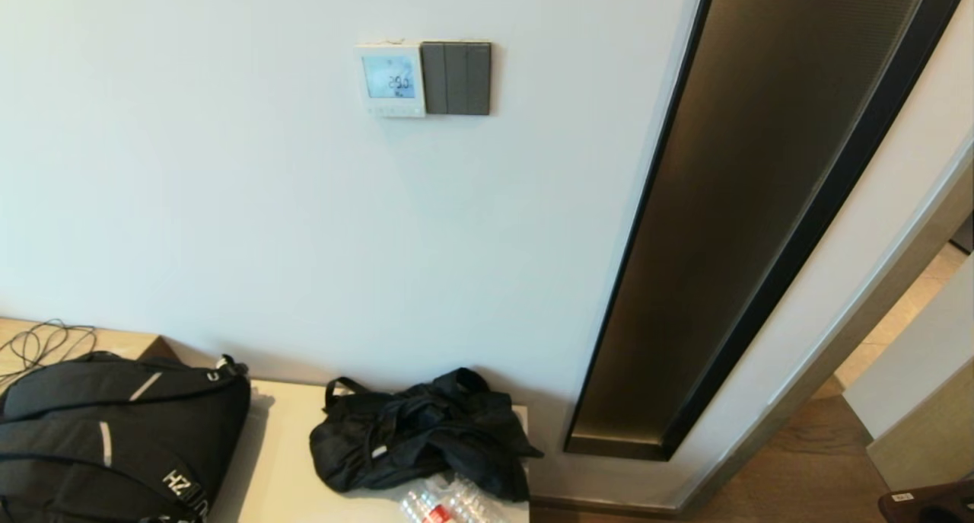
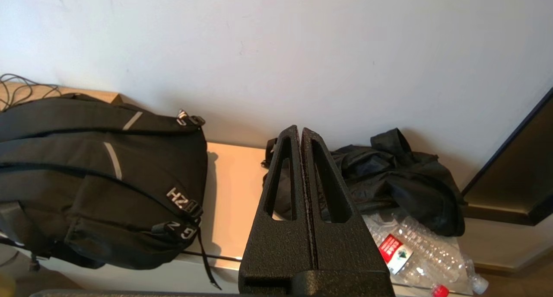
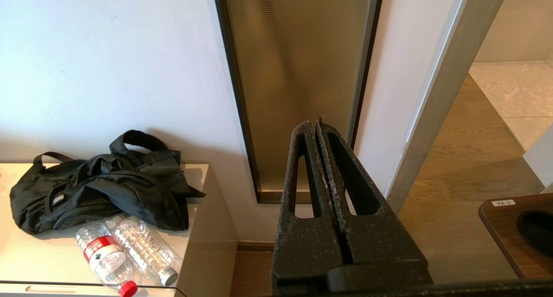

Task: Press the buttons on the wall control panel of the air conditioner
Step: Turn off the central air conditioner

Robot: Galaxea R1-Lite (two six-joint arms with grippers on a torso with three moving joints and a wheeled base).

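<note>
Nearest the head camera, a black backpack (image 1: 106,439) is seen at the lower left, cut off by the frame edges, with only part of its white lettering readable. Beside it on the pale cabinet top (image 1: 281,447) a crumpled black bag (image 1: 418,432) is laid, and two clear plastic bottles (image 1: 449,504) are partly cut off at the bottom edge. A tangle of dark cable (image 1: 42,344) is glimpsed on the wooden ledge at the far left.

Neither arm is shown in the head view. In the left wrist view the left gripper (image 2: 301,132) is held above the cabinet, aimed toward the wall between backpack and bag, its two black fingers pressed together with nothing between them. In the right wrist view the right gripper (image 3: 314,125) is held in front of the dark-framed textured glass panel (image 3: 298,72), its fingers likewise closed against each other and empty. A brown round-edged surface (image 3: 518,228) is cut off at the frame's edge.

The air conditioner's wall control panel (image 1: 390,80) is mounted high on the white wall, well above both grippers, touching the left side of a dark grey three-gang switch plate (image 1: 456,78). Digits are shown on its blue screen, though they are hard to read. The buttons (image 1: 392,110) along its bottom strip are too small to be told apart.
</note>
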